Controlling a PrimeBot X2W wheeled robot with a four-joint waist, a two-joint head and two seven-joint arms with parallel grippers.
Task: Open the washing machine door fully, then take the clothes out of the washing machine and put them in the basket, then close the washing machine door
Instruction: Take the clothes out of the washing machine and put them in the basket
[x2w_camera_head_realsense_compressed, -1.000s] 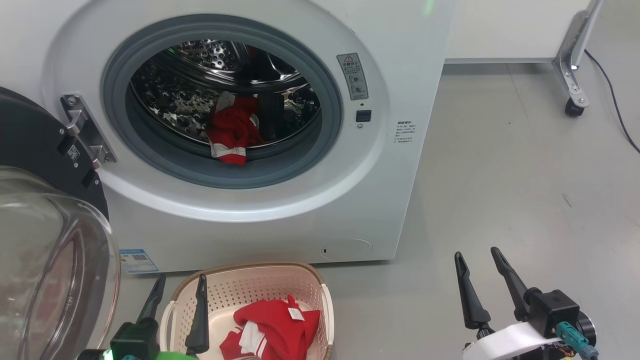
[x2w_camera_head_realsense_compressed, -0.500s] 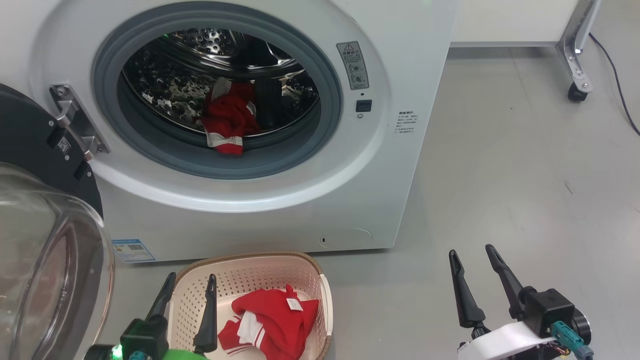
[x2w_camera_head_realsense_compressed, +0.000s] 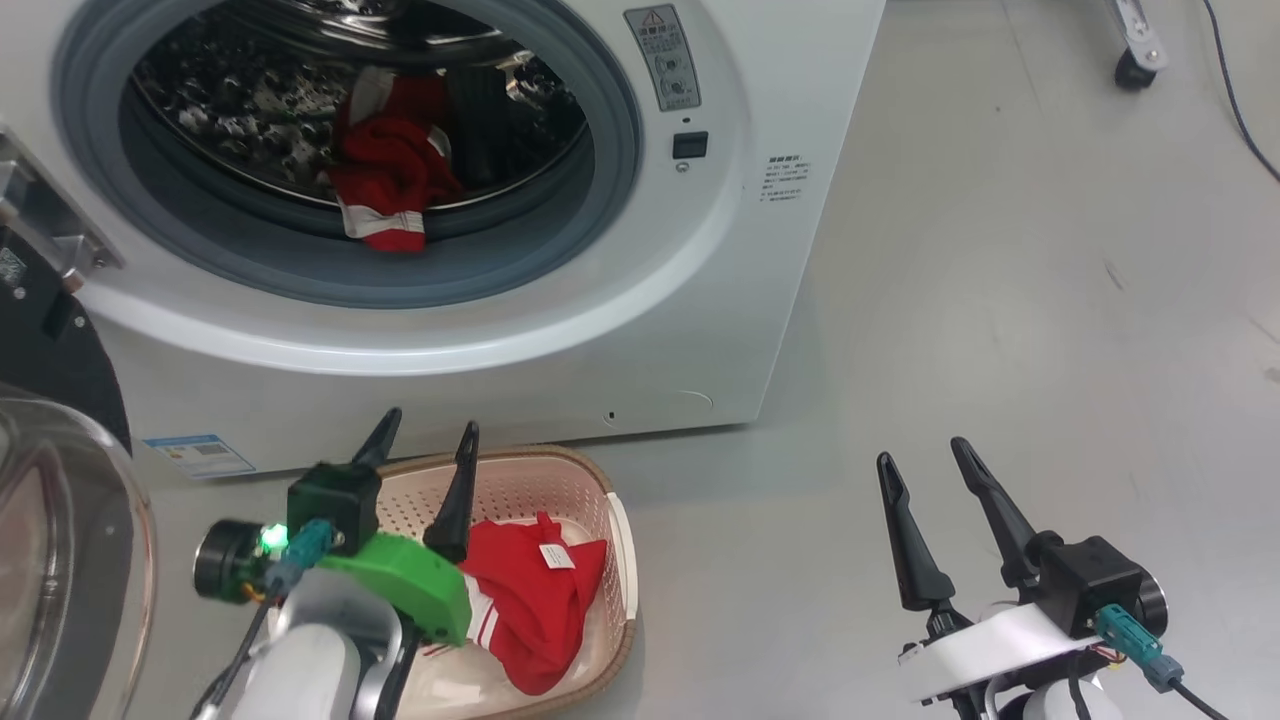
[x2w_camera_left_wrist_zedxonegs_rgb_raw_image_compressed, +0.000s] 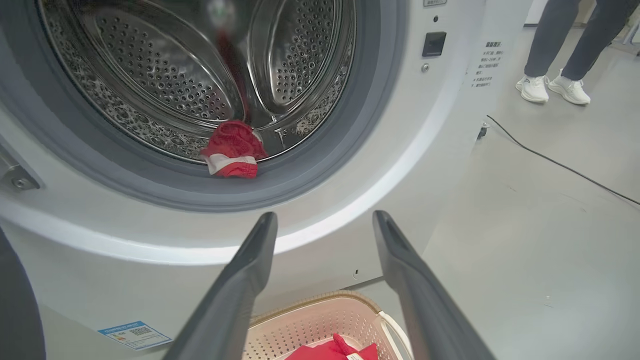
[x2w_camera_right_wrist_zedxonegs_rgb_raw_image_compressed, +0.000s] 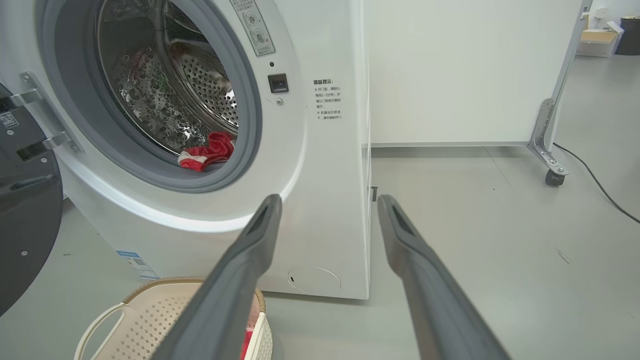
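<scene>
The washing machine (x2w_camera_head_realsense_compressed: 560, 330) stands before you on a smooth grey floor (x2w_camera_head_realsense_compressed: 1000, 300), its mouth uncovered. The washing machine door (x2w_camera_head_realsense_compressed: 60, 380) hangs swung out at your left, its clear bowl low beside the left arm. On the floor just in front of the machine sits the basket (x2w_camera_head_realsense_compressed: 618, 540), with one red garment (x2w_camera_head_realsense_compressed: 540, 600) lying in it; a second red piece (x2w_camera_head_realsense_compressed: 390, 180) lies at the front lip of the drum (x2w_camera_head_realsense_compressed: 230, 130), against the grey gasket (x2w_camera_head_realsense_compressed: 500, 270). Your left gripper (x2w_camera_head_realsense_compressed: 431, 420) hovers over the basket's rear rim, fingers spread wide and empty; your right gripper (x2w_camera_head_realsense_compressed: 922, 452) hangs over bare floor, well apart, equally spread and empty. A black cable (x2w_camera_head_realsense_compressed: 1235, 110) and a frame caster (x2w_camera_head_realsense_compressed: 1130, 70) lie off to the right; a person's white shoes (x2w_camera_left_wrist_zedxonegs_rgb_raw_image_compressed: 550, 89) show beyond the machine.
</scene>
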